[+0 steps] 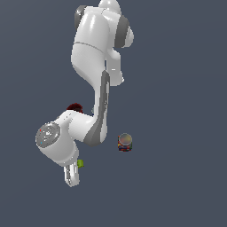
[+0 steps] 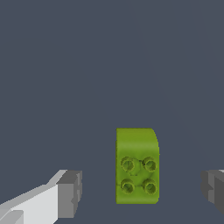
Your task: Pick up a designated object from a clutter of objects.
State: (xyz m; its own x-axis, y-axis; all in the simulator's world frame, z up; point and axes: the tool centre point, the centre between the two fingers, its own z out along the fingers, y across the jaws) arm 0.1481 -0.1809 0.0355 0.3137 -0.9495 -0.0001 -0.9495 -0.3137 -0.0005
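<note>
The lime-green block is a small flat studded piece lying on the grey floor. In the wrist view it lies between my two grey fingertips, apart from both. My gripper is open and empty, just above the block. In the exterior view only a sliver of the block shows beside my hand, and the gripper shows plainly below the wrist. The dark red mug peeks out behind the arm. The multicoloured can stands to the exterior view's right. The orange cup and blue can are out of view.
The white arm reaches down across the middle of the exterior view and covers part of the clutter. The floor is plain dark grey all round.
</note>
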